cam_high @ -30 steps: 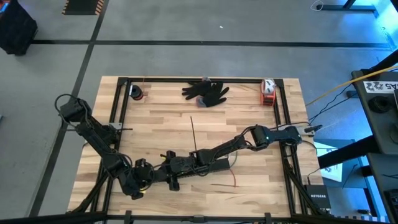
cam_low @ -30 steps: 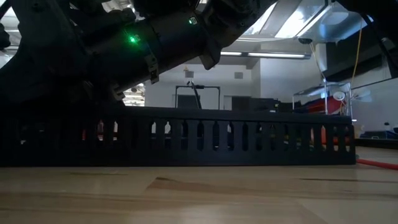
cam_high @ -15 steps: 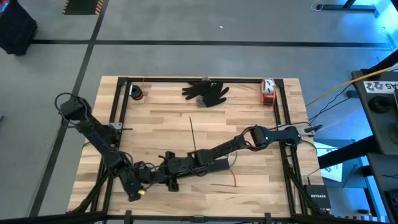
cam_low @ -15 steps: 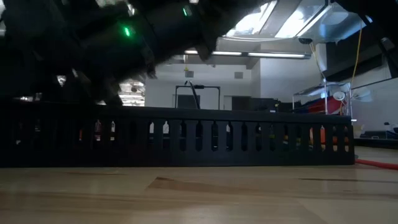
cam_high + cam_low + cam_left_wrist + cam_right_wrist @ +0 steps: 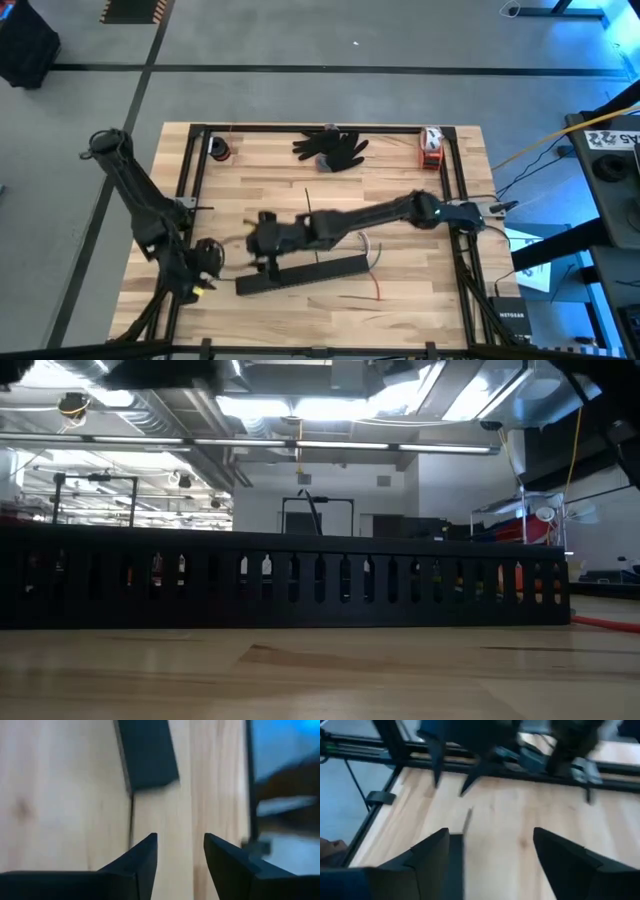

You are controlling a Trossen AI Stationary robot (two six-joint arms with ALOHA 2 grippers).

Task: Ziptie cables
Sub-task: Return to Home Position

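The cables (image 5: 375,262) lie on the wood toward the table's right: a grey curl and a thin red wire (image 5: 378,287); the red one also shows in the low view (image 5: 603,622). The ziptie (image 5: 308,200), a thin dark strip, lies mid-table with its middle hidden under my right arm. My right gripper (image 5: 252,240) is open and hovers just beyond the left half of the black slotted bar (image 5: 300,272), touching nothing; its wide-set fingers show in the right wrist view (image 5: 490,865). My left gripper (image 5: 212,258) is open near the left rail, facing the bar's left end (image 5: 147,755).
The slotted bar stands across the low view (image 5: 300,580). Near the far edge are a black glove (image 5: 332,148), a small dark roll (image 5: 219,150) and an orange-and-white object (image 5: 431,147). A black frame rail (image 5: 195,180) borders the wooden top.
My left gripper has drawn back from the slotted bar toward the table's left edge. My right gripper has risen off the bar and moved toward the far-left. Both arms have risen to the top edge of the low view, and the bar now lies uncovered.
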